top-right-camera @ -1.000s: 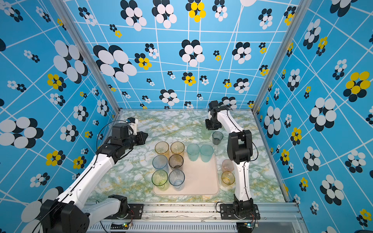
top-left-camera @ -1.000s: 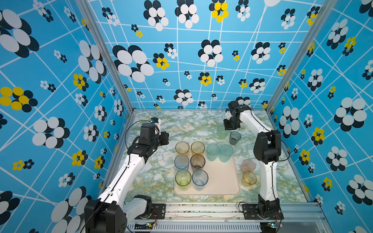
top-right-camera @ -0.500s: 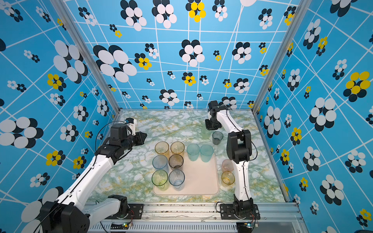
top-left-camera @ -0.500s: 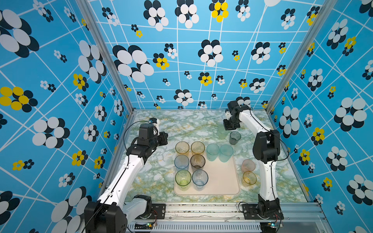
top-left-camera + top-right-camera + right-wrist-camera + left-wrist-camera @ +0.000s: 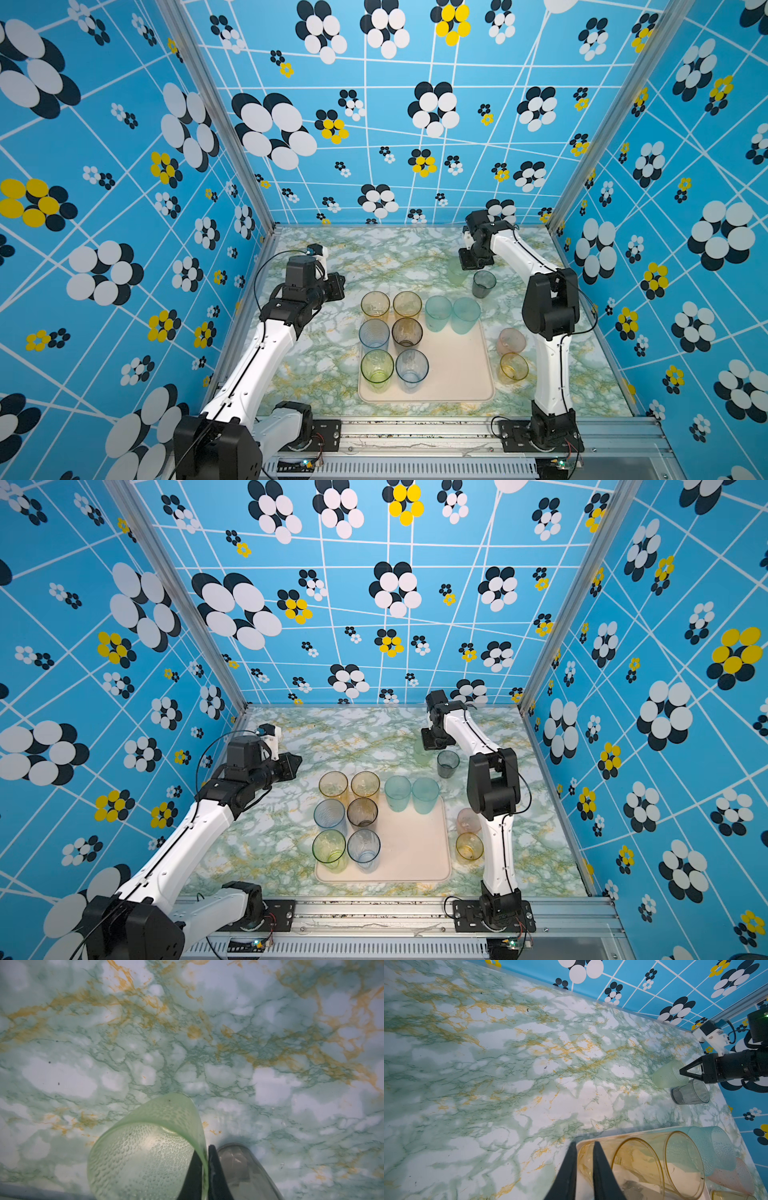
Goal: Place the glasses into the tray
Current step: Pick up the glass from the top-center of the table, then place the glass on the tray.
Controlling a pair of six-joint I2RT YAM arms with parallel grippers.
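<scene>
My right gripper is shut on the rim wall of a pale green glass, one finger inside and one outside. That green glass stands at the back right of the table, beside a smoky grey glass. The cream tray holds several glasses in amber, blue, brown, yellow-green and teal. A pink glass and a short amber glass stand on the table right of the tray. My left gripper hovers by the tray's back left corner, jaws a narrow gap apart and empty.
The marble table is walled in by blue flowered panels on three sides. The right arm's elbow rises over the table just right of the tray. An aluminium rail runs along the front edge.
The right gripper's jaws have closed onto the green glass's rim. The left arm has barely moved.
</scene>
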